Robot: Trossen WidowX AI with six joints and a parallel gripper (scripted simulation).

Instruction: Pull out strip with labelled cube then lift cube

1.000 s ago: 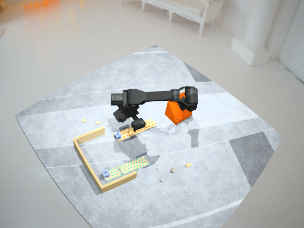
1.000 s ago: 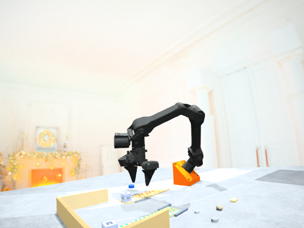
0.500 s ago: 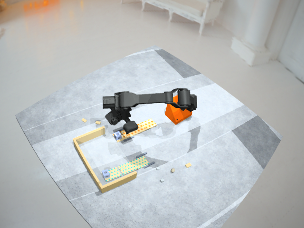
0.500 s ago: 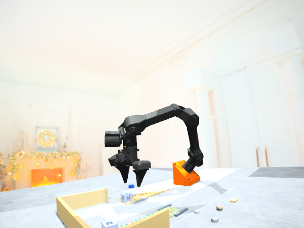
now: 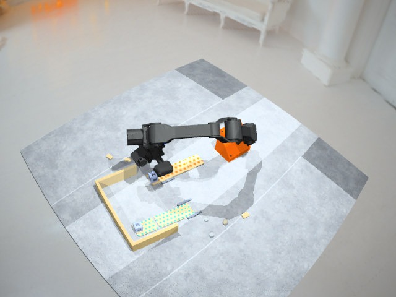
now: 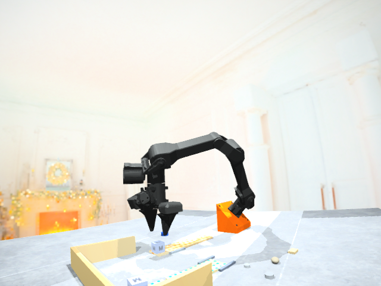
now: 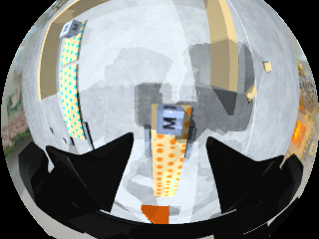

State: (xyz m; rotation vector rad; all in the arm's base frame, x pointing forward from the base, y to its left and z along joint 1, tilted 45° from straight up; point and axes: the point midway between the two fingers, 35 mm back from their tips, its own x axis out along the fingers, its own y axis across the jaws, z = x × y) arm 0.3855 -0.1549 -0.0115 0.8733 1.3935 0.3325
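Black and pointed, the end effector (image 6: 158, 227) hung with its fingers spread apart, holding nothing, just above the pale blue labelled cube (image 6: 157, 246). That cube sat on the end of the orange-dotted one-piece strip (image 5: 180, 167), apparently outside the tan wooden three-sided frame (image 5: 110, 199) on the grey marbled worktop (image 5: 281, 204).
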